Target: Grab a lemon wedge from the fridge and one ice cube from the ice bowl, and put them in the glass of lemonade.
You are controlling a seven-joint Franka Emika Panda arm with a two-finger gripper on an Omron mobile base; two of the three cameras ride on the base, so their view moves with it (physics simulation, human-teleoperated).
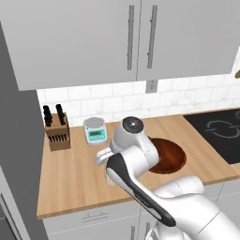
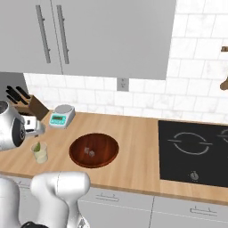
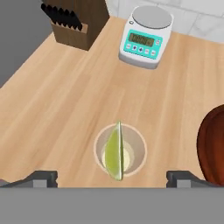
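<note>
The glass of lemonade (image 3: 120,151) stands on the wooden counter right below my hand, and the yellow-green lemon wedge (image 3: 115,152) sits upright inside it. My gripper (image 3: 113,180) hovers above the glass, open, its fingertips (image 3: 41,178) wide apart and touching nothing. From the right base view the glass (image 2: 40,152) with the wedge (image 2: 38,146) is just under the hand (image 2: 31,125). To the right of the glass lies the dark wooden ice bowl (image 2: 107,153), holding two pale ice cubes (image 2: 89,152). In the left base view the arm covers part of the bowl (image 1: 171,157).
A white scale with a teal display (image 2: 62,116) and a knife block (image 1: 57,131) stand at the back of the counter (image 2: 133,133). A black cooktop (image 2: 196,151) lies to the right. Wall cabinets (image 1: 140,37) hang overhead. A tall grey panel (image 1: 16,154) bounds the counter on the left.
</note>
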